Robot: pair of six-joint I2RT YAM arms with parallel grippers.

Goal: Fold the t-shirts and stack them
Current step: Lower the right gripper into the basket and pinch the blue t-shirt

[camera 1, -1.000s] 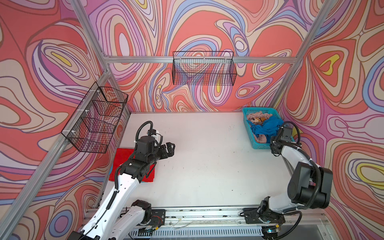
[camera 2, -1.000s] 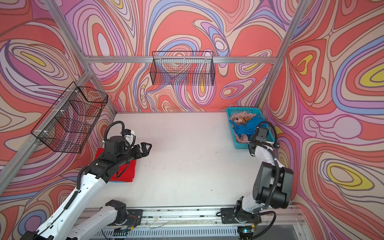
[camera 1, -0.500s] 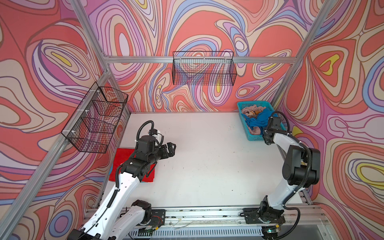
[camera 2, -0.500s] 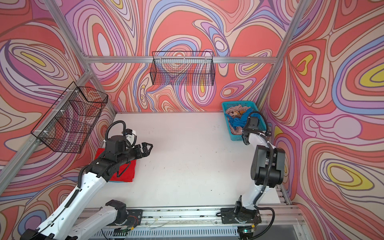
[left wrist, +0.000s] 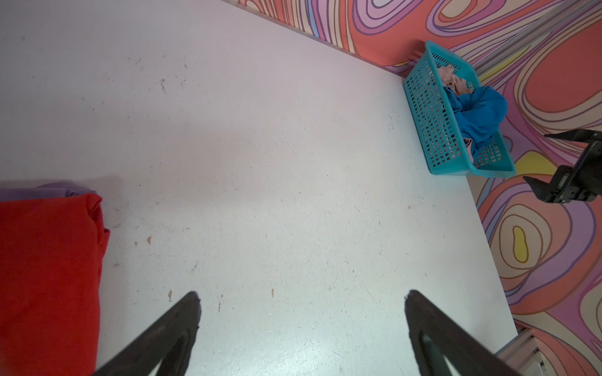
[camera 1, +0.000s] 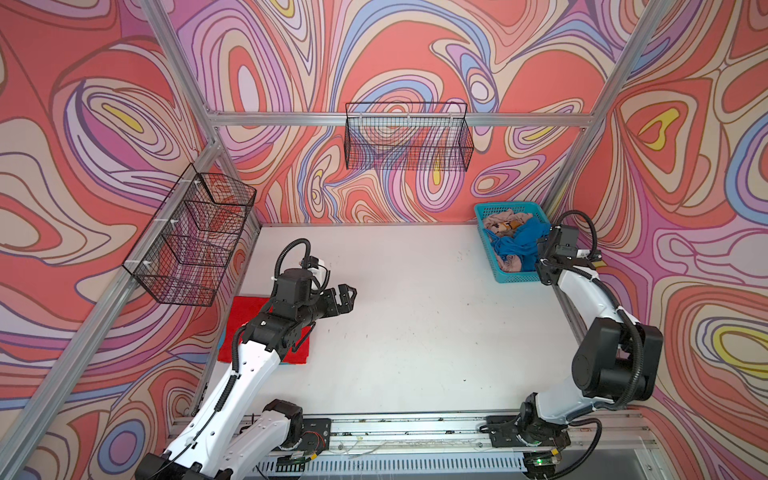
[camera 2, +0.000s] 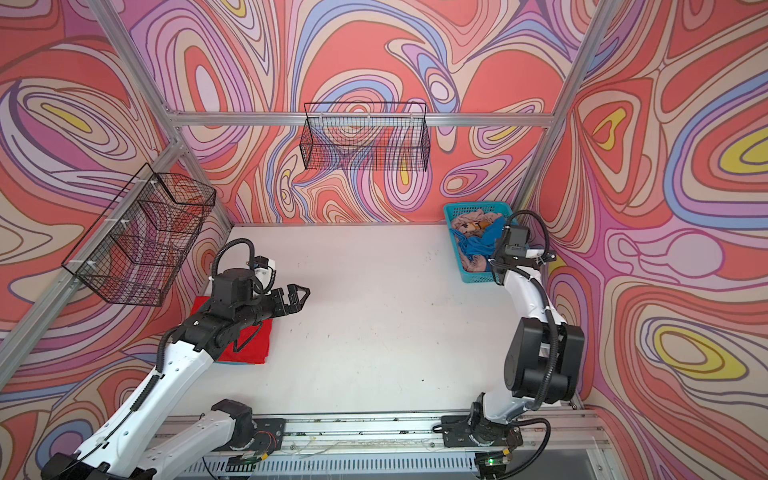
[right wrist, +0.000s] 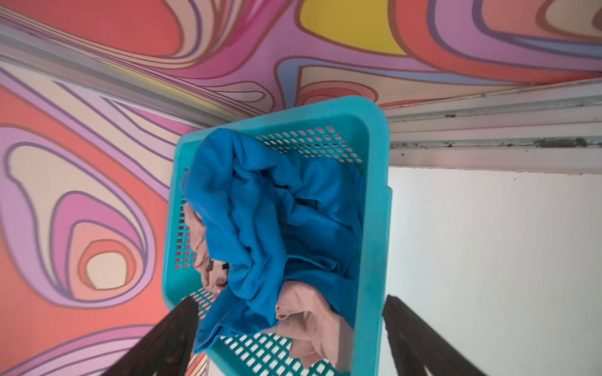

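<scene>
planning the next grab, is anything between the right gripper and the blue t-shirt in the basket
Nothing visible does. The right gripper is open, facing the turquoise basket, and the blue t-shirt lies on top of the beige-pink t-shirt, spilling over the rim nearest it.

White table (camera 1: 415, 332), scuffed. Bears a folded red t-shirt (camera 1: 240, 320) near the left edge and a turquoise mesh basket (camera 1: 519, 277) in the far right corner, well apart.
</scene>
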